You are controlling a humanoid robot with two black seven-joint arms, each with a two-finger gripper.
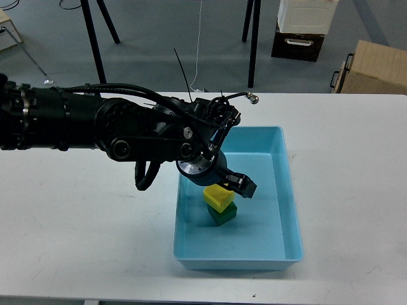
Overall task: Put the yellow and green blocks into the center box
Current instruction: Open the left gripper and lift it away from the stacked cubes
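Note:
A yellow block (218, 197) rests on top of a green block (222, 215) inside the light blue box (287, 190) at the table's center. My left gripper (236, 185) hangs just above and to the right of the yellow block, open and holding nothing. My left arm reaches in from the left and covers the box's far-left corner. My right gripper is out of view.
The white table (82, 229) carries the box. Beyond the far edge stand black stand legs (95, 51), a cardboard box (372, 70) at the right and a white and black case (304, 25).

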